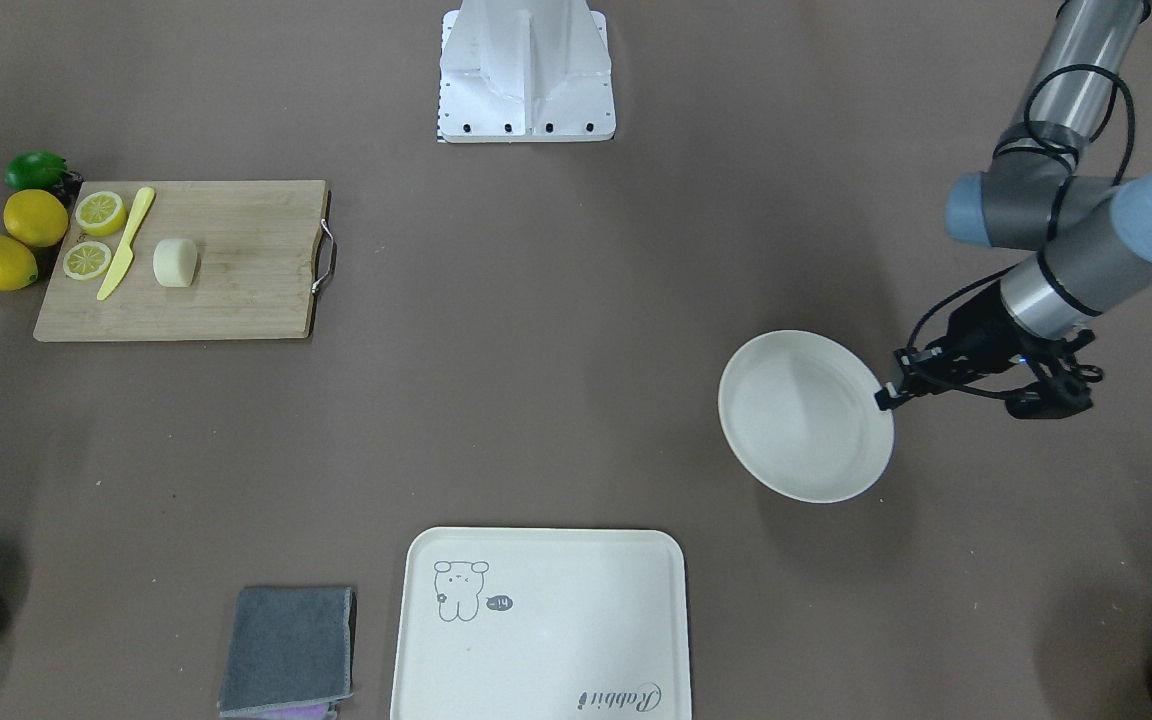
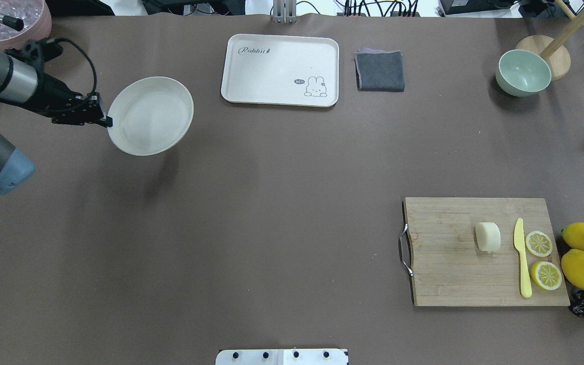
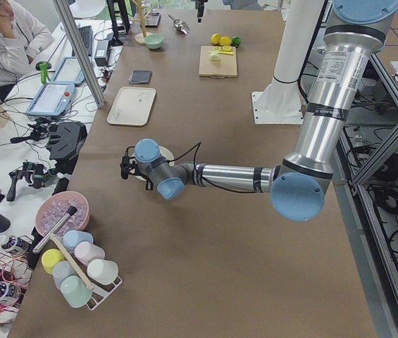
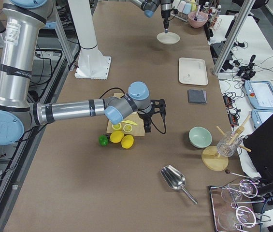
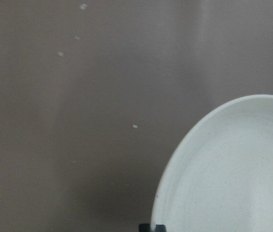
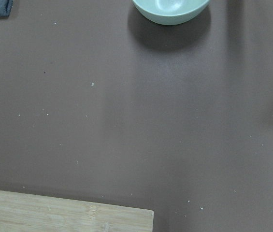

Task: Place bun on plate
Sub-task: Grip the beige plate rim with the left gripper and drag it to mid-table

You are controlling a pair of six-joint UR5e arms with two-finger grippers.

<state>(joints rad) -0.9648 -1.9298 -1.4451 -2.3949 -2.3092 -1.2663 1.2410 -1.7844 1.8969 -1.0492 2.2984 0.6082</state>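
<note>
The bun [image 2: 487, 236] lies on the wooden board [image 2: 444, 263], just beside the yellow knife [image 2: 523, 263]. Its flat end seems to face the knife. The left gripper [image 2: 105, 121] has its jaws pinched on the rim of the plate [image 2: 150, 116], up over the brown bench [image 2: 271, 203]. The right gripper [image 4: 148, 126] has its jaws wide open.

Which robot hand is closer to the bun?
Right. The right gripper hangs beside the cutting board with the bun; the left gripper is far across the table, gripping the plate.

Plate partly outside left wrist view.
</note>
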